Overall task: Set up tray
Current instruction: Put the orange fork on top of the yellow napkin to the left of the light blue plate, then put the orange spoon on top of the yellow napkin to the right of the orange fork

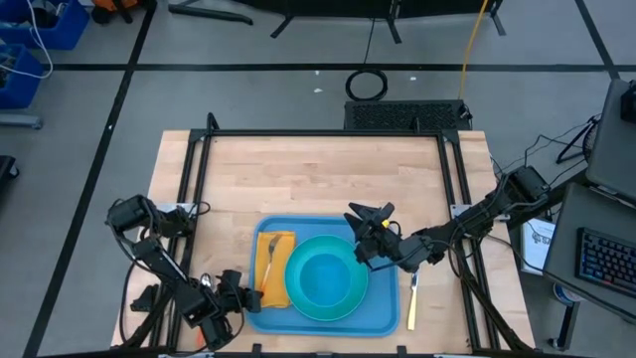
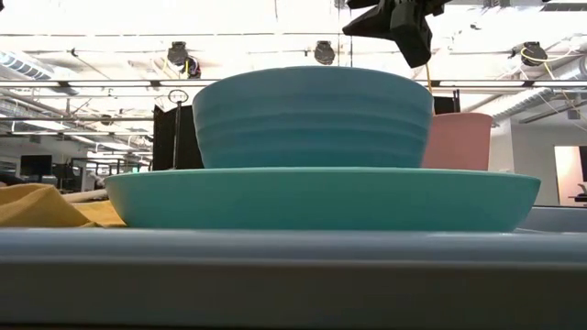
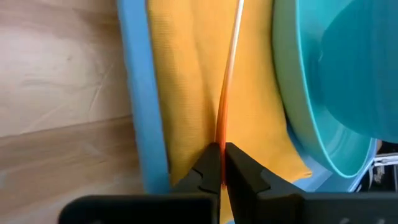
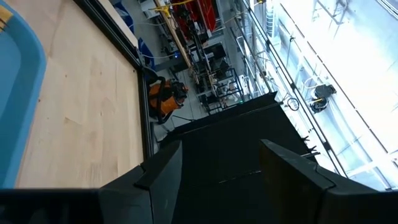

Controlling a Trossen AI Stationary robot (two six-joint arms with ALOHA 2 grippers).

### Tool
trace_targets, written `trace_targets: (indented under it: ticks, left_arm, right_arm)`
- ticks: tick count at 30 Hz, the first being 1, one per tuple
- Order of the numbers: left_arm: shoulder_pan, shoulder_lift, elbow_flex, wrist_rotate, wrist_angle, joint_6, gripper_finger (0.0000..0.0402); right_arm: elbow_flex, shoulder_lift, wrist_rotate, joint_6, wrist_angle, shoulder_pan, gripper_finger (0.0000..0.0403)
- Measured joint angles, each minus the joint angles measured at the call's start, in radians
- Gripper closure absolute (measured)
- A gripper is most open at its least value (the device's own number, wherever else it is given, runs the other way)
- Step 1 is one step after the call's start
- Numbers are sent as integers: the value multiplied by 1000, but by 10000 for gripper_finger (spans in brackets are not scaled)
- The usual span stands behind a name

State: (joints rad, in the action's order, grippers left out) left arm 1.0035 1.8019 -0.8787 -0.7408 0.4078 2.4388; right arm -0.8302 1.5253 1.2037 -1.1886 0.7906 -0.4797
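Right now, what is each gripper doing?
Left gripper: shut on the fork handle, over the yellow napkin.
Right gripper: open, empty, above the tray.

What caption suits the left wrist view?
Left gripper shut on the orange utensil handle lying along the yellow napkin in the tray.

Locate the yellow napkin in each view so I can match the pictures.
High view: yellow napkin on the tray's left part.
Low view: lower left, behind the rim.
Left wrist view: centre.
Right wrist view: not in it.
Shared landmark: turquoise plate beside it.
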Motion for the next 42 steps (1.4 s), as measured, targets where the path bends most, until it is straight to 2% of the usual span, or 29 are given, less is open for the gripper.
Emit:
trace_targets:
  ticks: [16,23,26,28,33,37,42]
  left_arm:
    - [4,0,0,6,8,21,321]
    - [42,-1,0,-23,7,6,317]
    - [67,-2,0,-42,6,6,316]
    - [83,-4,0,-87,11,4,316]
    - [106,-5,0,-302,25,-31,316]
    - [118,-5,0,-431,45,-83,316]
    - [121,-6,-1,-620,77,-137,316]
  right_arm:
    - [0,0,0,0,1,0,202]
    - [0,0,-5,14,-12,0,202]
    - [0,0,-37,23,15,0,202]
    - [0,0,-77,21,62,0,202]
    - [-3,0,-214,56,189,0,215]
    - [-37,0,-248,59,186,1,244]
    - [-70,0,-357,126,152,24,283]
